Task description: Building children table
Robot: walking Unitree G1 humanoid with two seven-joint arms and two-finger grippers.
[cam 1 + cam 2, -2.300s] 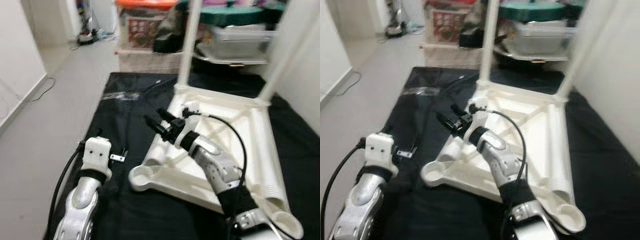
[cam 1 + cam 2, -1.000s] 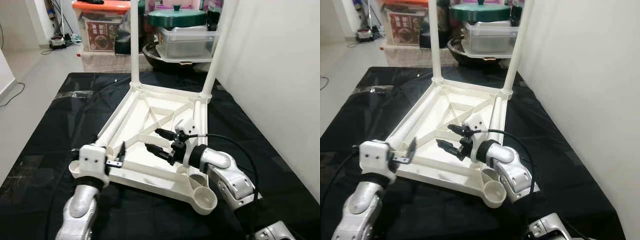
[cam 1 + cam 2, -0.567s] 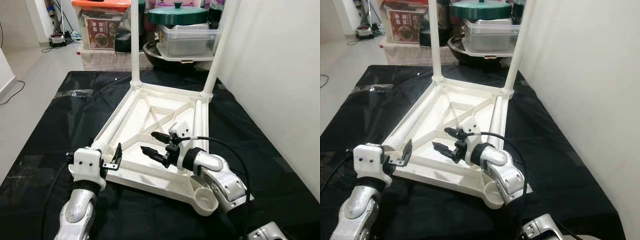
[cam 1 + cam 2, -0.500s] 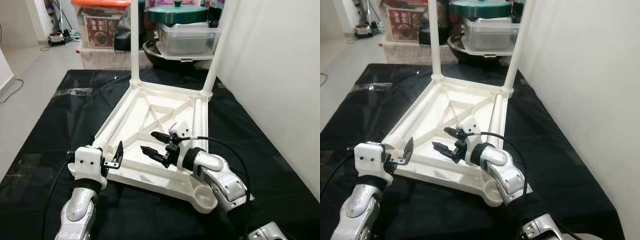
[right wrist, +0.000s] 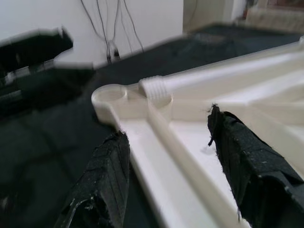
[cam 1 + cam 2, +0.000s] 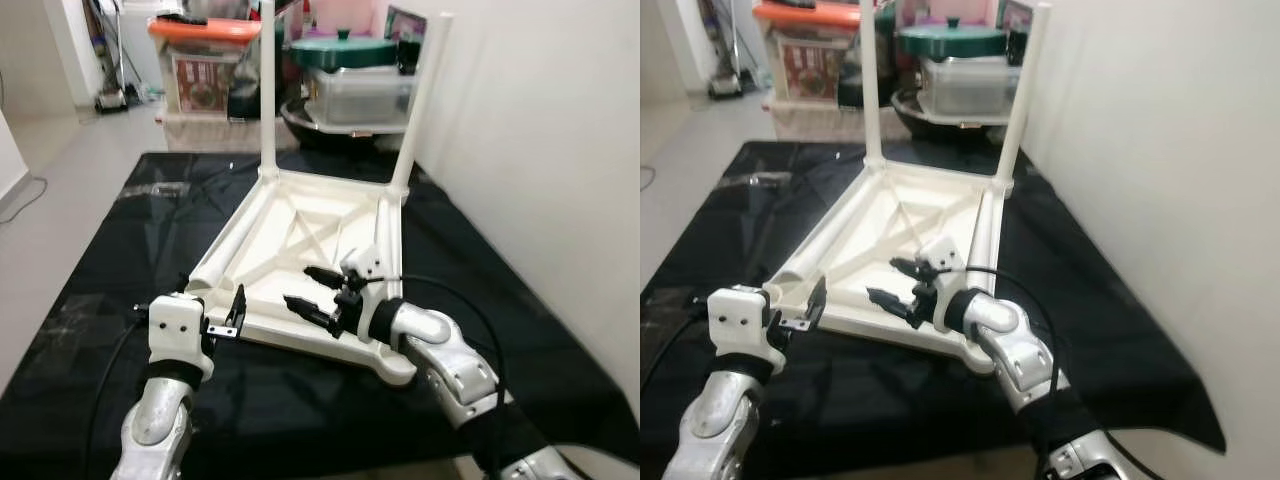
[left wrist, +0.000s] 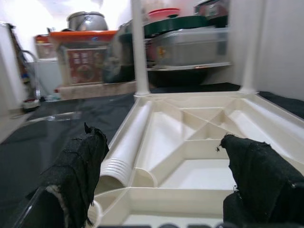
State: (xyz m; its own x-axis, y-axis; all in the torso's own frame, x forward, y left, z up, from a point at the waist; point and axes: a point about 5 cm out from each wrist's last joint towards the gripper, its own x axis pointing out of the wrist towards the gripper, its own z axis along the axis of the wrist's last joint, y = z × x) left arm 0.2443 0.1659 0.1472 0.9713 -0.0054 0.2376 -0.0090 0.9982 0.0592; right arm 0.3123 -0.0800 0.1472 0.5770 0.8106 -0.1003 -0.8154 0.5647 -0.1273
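Observation:
A white children's table (image 6: 300, 215) lies upside down on a black mat (image 6: 110, 260). Two legs stand upright at its far corners, one on the left (image 6: 267, 90) and one on the right (image 6: 418, 100). Two loose legs lie inside the frame, along its left side (image 6: 232, 250) and its right side (image 6: 388, 232). My left gripper (image 6: 234, 316) is open just outside the near left corner socket (image 5: 111, 95). My right gripper (image 6: 308, 289) is open above the near rail, empty. The left leg's threaded end (image 7: 116, 168) points toward that corner.
Behind the table stand an orange-lidded box (image 6: 205, 60), a green-lidded pot (image 6: 345, 50) and a clear container (image 6: 365, 95). A white wall (image 6: 540, 150) runs close along the right. Bare floor (image 6: 50, 160) lies to the left. The mat's near edge (image 6: 330, 462) is in view.
The camera has drawn back and tilted, so the table sits farther off and the mat's near edge shows. Both grippers stay open at the table's near edge.

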